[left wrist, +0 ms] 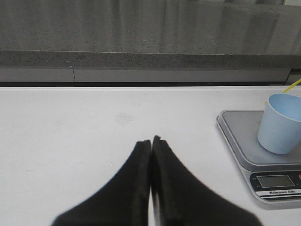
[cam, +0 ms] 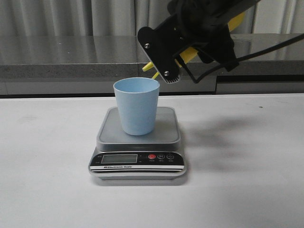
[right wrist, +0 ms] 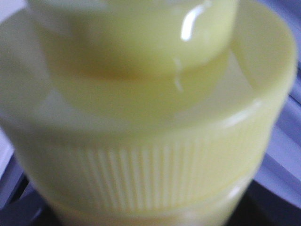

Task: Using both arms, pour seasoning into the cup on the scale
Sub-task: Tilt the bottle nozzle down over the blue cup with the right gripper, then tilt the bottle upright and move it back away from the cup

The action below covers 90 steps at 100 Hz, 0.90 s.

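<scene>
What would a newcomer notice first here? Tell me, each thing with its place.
First, the pale blue cup standing upright on the scale at mid-table. Next, the right gripper above and behind the cup, holding the tilted yellow seasoning bottle, which fills the right wrist view. The left gripper is shut, left of the scale.

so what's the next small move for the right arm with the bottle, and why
Probably ease the right gripper a little toward the robot's left, tipping the yellow squeeze bottle further. In the front view its nozzle points down-left, above and behind the pale blue cup on the scale, seemingly not yet over the cup's opening. The left gripper is shut, off to the side.
</scene>
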Available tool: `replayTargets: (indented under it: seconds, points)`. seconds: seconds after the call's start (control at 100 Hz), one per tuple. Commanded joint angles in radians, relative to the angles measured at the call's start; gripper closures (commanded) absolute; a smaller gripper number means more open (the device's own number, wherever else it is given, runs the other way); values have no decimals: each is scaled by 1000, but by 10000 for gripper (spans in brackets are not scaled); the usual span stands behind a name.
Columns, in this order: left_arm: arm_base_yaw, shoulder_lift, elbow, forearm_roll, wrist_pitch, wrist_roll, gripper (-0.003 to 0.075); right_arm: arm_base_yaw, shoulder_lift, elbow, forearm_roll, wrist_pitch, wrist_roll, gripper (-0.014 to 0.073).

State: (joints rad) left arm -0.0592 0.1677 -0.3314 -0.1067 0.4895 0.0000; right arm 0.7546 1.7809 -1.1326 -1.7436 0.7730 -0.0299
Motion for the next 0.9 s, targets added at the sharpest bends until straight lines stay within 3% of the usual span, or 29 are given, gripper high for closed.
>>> replayTargets:
  seconds: [0.0, 0.24, 0.49, 0.71, 0.89]
  points:
    - [3, 10, -26, -6, -86, 0, 741, 1, -45, -35, -54, 63, -8, 254]
    - [3, 10, -26, -6, -86, 0, 741, 1, -45, -35, -52, 103, 30, 254]
    - [3, 10, -26, -6, -86, 0, 741, -31, -99, -35, 40, 160, 428, 254]
    - [3, 10, -26, -6, -86, 0, 741, -104, -187, -35, 250, 109, 604, 254]
    - [3, 10, -26, -6, -86, 0, 741, -194, -265, -35, 484, -40, 702, 254]
